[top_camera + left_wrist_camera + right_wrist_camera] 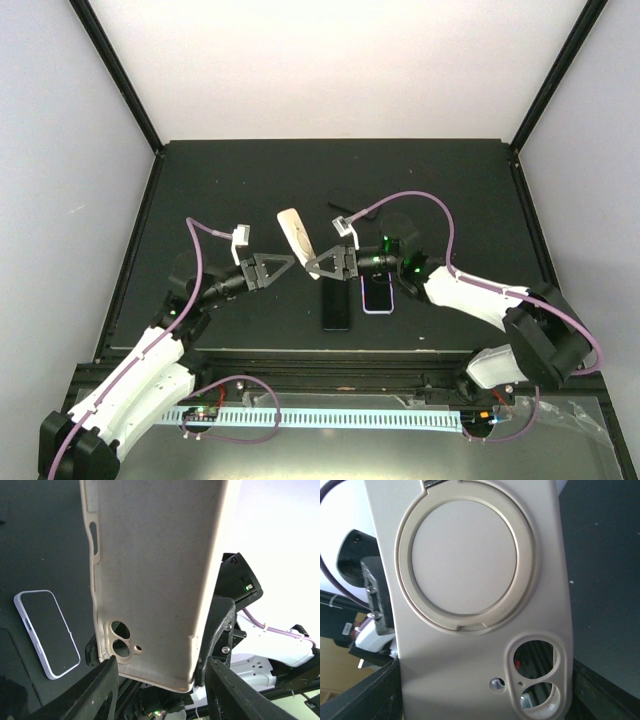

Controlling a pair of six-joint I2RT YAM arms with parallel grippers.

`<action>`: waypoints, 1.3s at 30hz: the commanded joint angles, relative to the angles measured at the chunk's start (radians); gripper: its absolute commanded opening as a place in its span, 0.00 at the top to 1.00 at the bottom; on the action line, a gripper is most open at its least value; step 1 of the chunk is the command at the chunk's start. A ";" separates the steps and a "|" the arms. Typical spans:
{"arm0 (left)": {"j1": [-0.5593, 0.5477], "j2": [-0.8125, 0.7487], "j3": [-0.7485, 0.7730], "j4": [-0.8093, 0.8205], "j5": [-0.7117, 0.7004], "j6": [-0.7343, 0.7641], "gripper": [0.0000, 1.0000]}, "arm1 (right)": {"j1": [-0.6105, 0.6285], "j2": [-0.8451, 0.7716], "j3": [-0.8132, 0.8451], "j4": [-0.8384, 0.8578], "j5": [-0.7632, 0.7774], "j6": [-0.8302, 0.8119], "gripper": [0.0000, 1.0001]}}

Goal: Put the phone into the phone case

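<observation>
Midway between the arms, the beige plastic phone case, a round ring on its back, is held raised off the black table. The right gripper pinches its camera-cutout end across the width, while the left gripper meets that same end from the opposite face, jaws spread about it; whether they press cannot be told. The lilac-rimmed, dark-screened phone lies flat on the table under the right arm, just beside a black flat slab.
</observation>
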 commanded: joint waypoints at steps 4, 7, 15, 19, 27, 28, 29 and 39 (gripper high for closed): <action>0.006 -0.014 -0.028 0.156 0.028 -0.075 0.52 | 0.037 0.044 0.004 0.184 -0.005 0.113 0.31; 0.005 -0.005 -0.028 0.183 0.028 -0.086 0.53 | 0.051 0.056 -0.001 0.225 -0.003 0.140 0.31; 0.005 -0.018 -0.059 0.248 0.037 -0.132 0.70 | 0.064 0.078 -0.006 0.242 0.013 0.156 0.31; 0.005 -0.036 -0.054 0.210 0.026 -0.136 0.83 | 0.064 0.091 -0.015 0.250 0.017 0.161 0.31; 0.007 -0.067 -0.086 0.199 -0.016 -0.138 0.98 | 0.064 0.106 -0.023 0.275 0.009 0.168 0.31; 0.007 -0.067 -0.089 0.204 -0.015 -0.141 0.99 | 0.064 0.108 -0.026 0.280 0.009 0.170 0.30; 0.007 -0.066 -0.091 0.206 -0.014 -0.142 0.98 | 0.064 0.108 -0.027 0.283 0.008 0.172 0.31; 0.008 -0.066 -0.090 0.188 -0.036 -0.127 0.61 | 0.065 0.135 -0.030 0.377 -0.020 0.242 0.30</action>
